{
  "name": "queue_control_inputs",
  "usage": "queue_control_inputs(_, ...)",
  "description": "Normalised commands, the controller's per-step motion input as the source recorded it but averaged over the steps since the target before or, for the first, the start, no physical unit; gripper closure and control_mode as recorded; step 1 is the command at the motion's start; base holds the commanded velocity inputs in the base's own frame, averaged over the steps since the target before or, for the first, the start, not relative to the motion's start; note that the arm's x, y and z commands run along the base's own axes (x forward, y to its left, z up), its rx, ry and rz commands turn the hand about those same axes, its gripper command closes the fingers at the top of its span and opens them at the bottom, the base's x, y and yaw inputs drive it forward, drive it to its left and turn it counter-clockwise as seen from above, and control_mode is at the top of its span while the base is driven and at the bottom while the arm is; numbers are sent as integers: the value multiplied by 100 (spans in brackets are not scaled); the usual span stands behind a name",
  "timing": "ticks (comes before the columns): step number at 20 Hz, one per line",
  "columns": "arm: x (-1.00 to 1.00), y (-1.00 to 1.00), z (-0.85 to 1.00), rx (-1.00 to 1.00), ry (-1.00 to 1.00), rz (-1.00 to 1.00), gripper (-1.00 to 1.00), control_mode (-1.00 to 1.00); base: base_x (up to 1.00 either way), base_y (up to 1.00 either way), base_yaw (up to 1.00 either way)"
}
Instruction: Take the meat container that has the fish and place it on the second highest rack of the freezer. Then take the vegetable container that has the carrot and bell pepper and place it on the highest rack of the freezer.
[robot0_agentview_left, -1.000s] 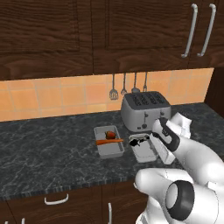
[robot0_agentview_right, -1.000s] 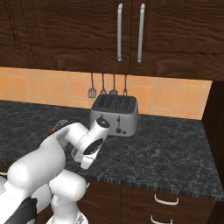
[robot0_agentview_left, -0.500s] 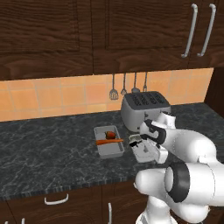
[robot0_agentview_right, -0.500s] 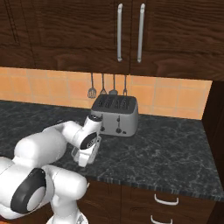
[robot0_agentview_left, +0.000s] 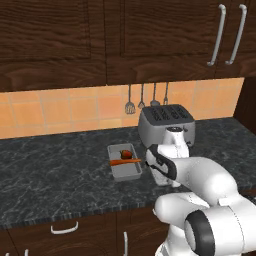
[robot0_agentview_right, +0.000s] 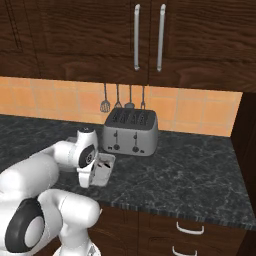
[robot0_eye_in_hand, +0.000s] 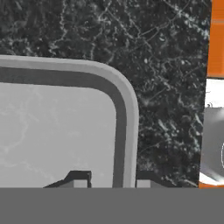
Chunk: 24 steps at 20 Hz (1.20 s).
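The vegetable container (robot0_agentview_left: 125, 169), a grey tray, sits on the counter left of the toaster, with the carrot (robot0_agentview_left: 125, 161) and the bell pepper (robot0_agentview_left: 126, 153) in it. The meat container (robot0_agentview_right: 106, 170) lies right beside it, largely covered by my hand, and a dark bit of the fish (robot0_agentview_right: 105, 161) shows inside. In the hand view my gripper (robot0_eye_in_hand: 113, 180) straddles this tray's rim (robot0_eye_in_hand: 127, 127), one fingertip (robot0_eye_in_hand: 78, 179) inside and the other outside, still open around the wall. The gripper (robot0_agentview_right: 90, 175) points down at the tray's near end. The freezer is out of view.
A silver toaster (robot0_agentview_left: 166, 122) stands just behind the trays, with utensils (robot0_agentview_left: 141, 99) hanging on the orange tiled wall above it. Dark wooden cabinets (robot0_agentview_right: 145, 35) hang overhead. The black stone counter (robot0_agentview_right: 190, 170) runs on to the right, and its front edge is close below the trays.
The hand has come down onto the meat container's near end. The jaws are still open, astride its rim. Both trays lie where they were.
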Motion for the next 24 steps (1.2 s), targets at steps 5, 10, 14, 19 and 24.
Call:
queue_control_inputs(5,-100,0,-100,-7,-56,0,100,-100,0,0,0)
queue_control_inputs(10,-100,0,-99,0,-68,0,100,-100,0,0,0)
queue_control_inputs(14,-100,0,-73,0,-57,2,100,-100,0,0,0)
queue_control_inputs(19,-81,-9,16,0,-23,22,100,-100,0,0,0)
queue_control_inputs(24,-41,-33,99,-4,-3,58,100,-100,0,0,0)
